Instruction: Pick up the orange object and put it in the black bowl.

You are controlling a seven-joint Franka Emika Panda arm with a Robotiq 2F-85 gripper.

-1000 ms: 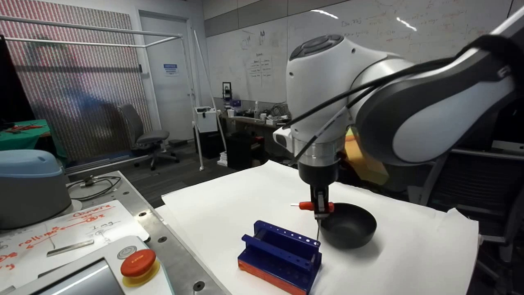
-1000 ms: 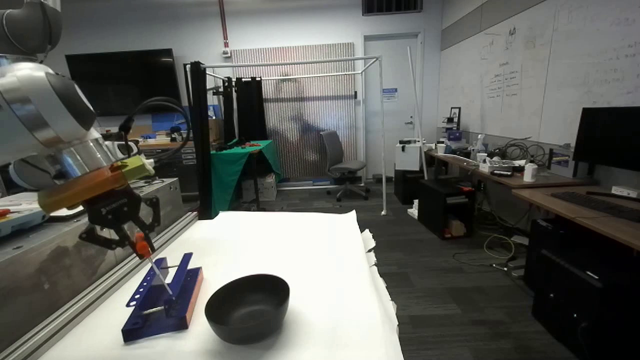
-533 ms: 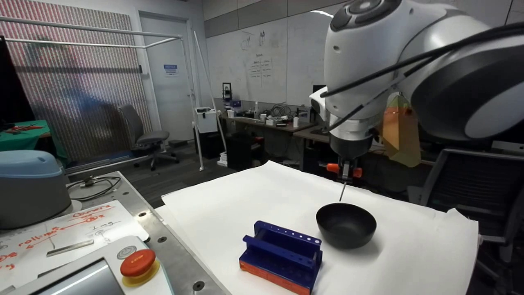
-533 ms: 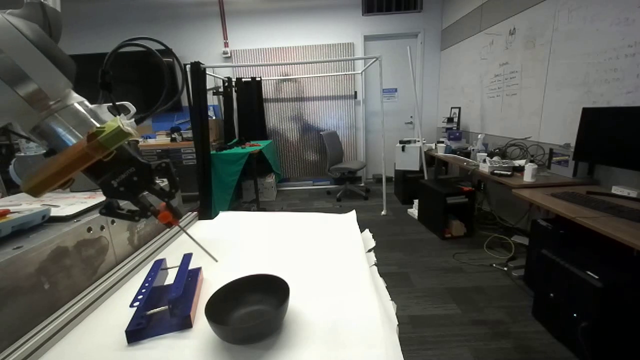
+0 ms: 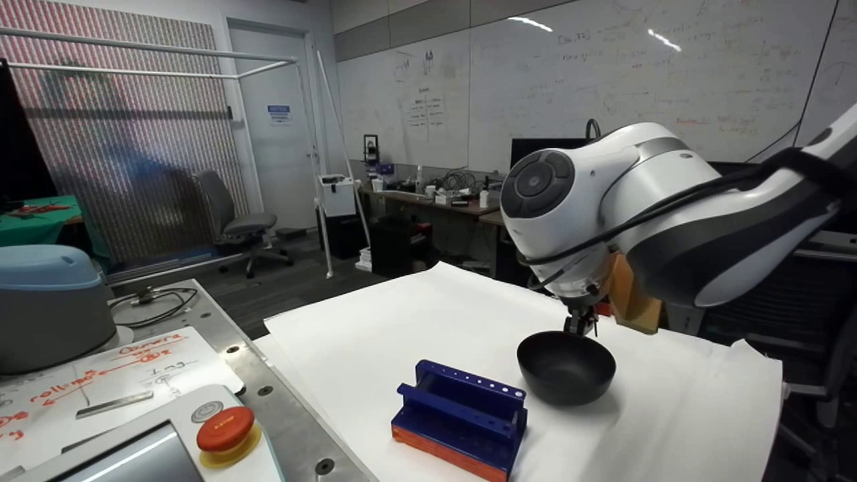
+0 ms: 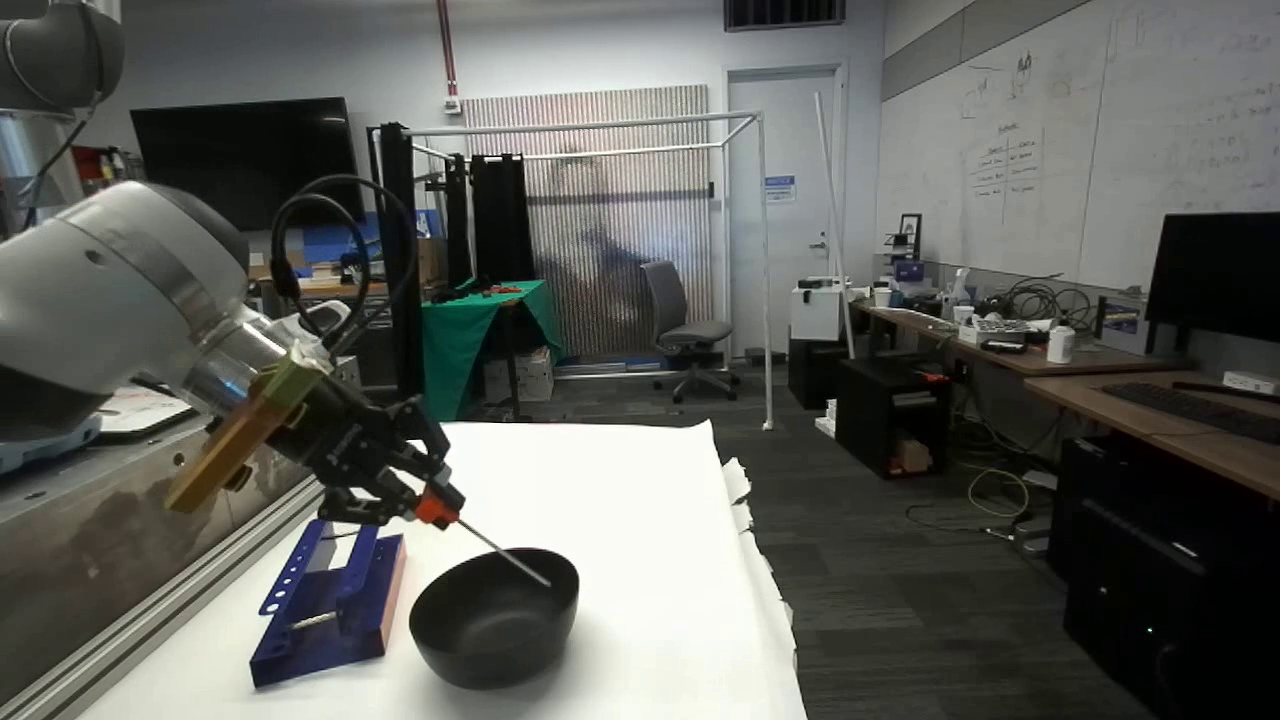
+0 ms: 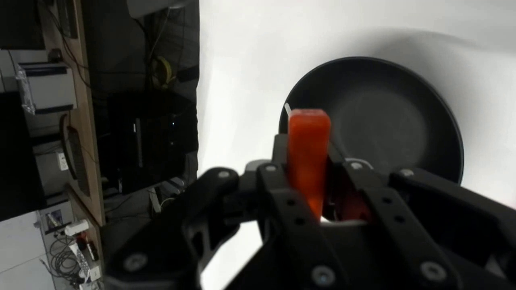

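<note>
The orange object is an orange handle with a thin metal rod. It shows in an exterior view (image 6: 436, 508) and in the wrist view (image 7: 308, 149). My gripper (image 6: 440, 500) is shut on the handle, with the fingers on both its sides in the wrist view. The black bowl (image 6: 495, 620) stands upright on the white sheet, also seen in an exterior view (image 5: 569, 371) and the wrist view (image 7: 379, 117). The gripper is tilted beside and above the bowl's rim. The rod slants down over the bowl, its tip over the inside. In an exterior view the gripper (image 5: 580, 325) is partly behind the bowl.
A blue ridged block (image 5: 462, 415) with an orange side stands close beside the bowl, also seen in an exterior view (image 6: 330, 625). A yellow-orange piece (image 6: 245, 435) is fixed on the wrist. A red stop button (image 5: 226, 430) is on the side table.
The gripper lifted the orange object up from beside the blue block, then moved across and down to the bowl. It is tilted more now. The bowl has stayed; the blue block shifted very slightly.
</note>
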